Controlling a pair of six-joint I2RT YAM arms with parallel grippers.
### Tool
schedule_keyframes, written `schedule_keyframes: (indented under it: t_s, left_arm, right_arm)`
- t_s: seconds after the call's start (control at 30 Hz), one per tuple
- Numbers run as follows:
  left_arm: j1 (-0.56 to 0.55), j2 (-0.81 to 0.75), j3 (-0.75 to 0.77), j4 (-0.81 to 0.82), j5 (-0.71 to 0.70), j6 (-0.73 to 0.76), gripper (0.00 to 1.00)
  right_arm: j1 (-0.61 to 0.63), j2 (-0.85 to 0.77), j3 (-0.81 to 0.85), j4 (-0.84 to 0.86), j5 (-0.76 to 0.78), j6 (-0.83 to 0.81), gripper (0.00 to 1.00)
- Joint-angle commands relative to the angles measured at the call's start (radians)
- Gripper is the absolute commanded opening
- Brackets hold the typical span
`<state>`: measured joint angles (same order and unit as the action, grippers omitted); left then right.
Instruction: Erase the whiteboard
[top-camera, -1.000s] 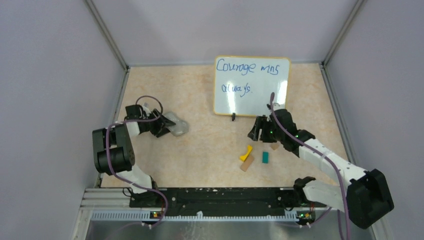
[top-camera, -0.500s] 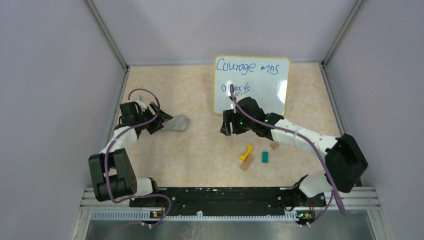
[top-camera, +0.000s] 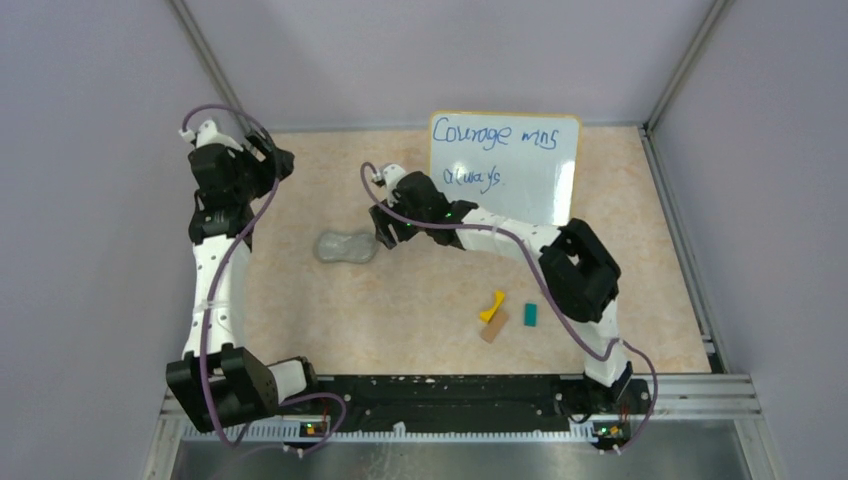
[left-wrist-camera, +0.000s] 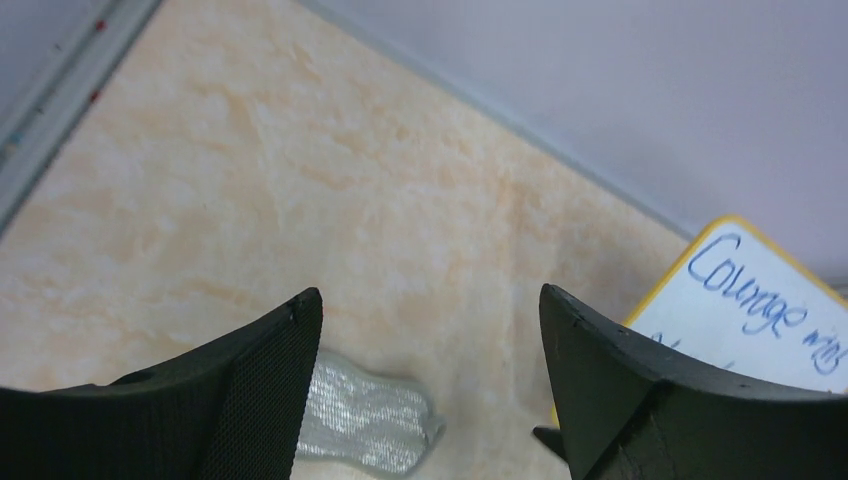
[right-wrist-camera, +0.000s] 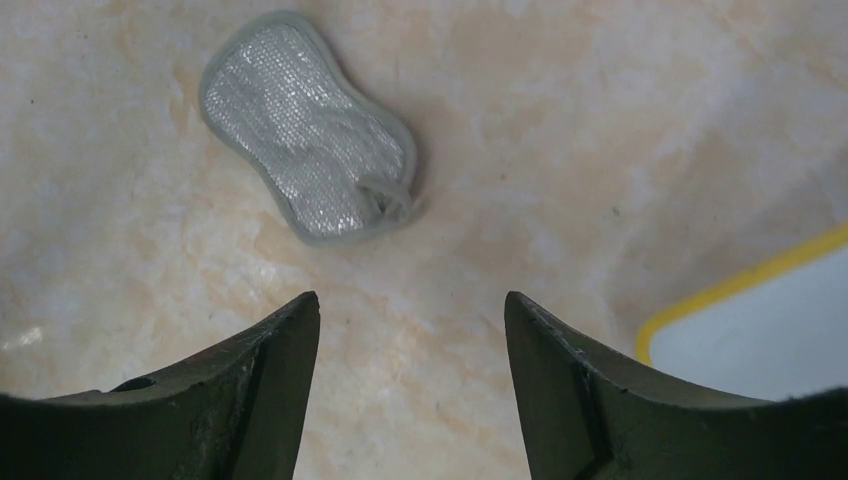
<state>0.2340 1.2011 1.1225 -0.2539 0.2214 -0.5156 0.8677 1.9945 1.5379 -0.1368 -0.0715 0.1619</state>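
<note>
The whiteboard (top-camera: 505, 172), white with a yellow frame and blue handwriting, stands at the back of the table; its edge shows in the left wrist view (left-wrist-camera: 770, 320) and a corner in the right wrist view (right-wrist-camera: 760, 335). A grey mesh cloth (top-camera: 345, 246) lies flat on the table left of the board, touched by nothing. My left gripper (top-camera: 270, 160) hangs high at the back left, open and empty (left-wrist-camera: 430, 295), the cloth (left-wrist-camera: 365, 425) far below it. My right gripper (top-camera: 380, 236) is open and empty (right-wrist-camera: 412, 298), just right of the cloth (right-wrist-camera: 305, 130).
A yellow piece (top-camera: 492, 304), a tan block (top-camera: 494, 327) and a teal block (top-camera: 531, 315) lie in front of the board. Grey walls close in the table on three sides, and a metal rail (top-camera: 400, 430) runs along the near edge.
My left gripper opened, let go of the cloth and rose to the back left. The right arm swung left from in front of the board to beside the cloth.
</note>
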Motion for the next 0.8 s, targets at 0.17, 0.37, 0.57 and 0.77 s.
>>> schedule_keyframes:
  t_s: [0.17,0.37,0.57,0.77]
  left_arm:
    - [-0.001,0.087,0.195,-0.155,-0.243,0.031,0.85]
    - [-0.001,0.040,0.098,-0.067,-0.140,0.047,0.86]
    - [0.013,-0.001,0.042,-0.017,-0.072,0.028,0.85]
    - [0.084,0.012,0.029,-0.008,0.062,-0.027,0.82]
  right_arm:
    - [0.123,0.200,0.209,0.205,-0.026,-0.334,0.69]
    - [0.135,0.334,0.404,0.092,-0.060,-0.393,0.74]
    - [0.153,0.415,0.464,0.064,-0.054,-0.446,0.77]
    - [0.157,0.517,0.631,-0.084,-0.093,-0.459,0.78]
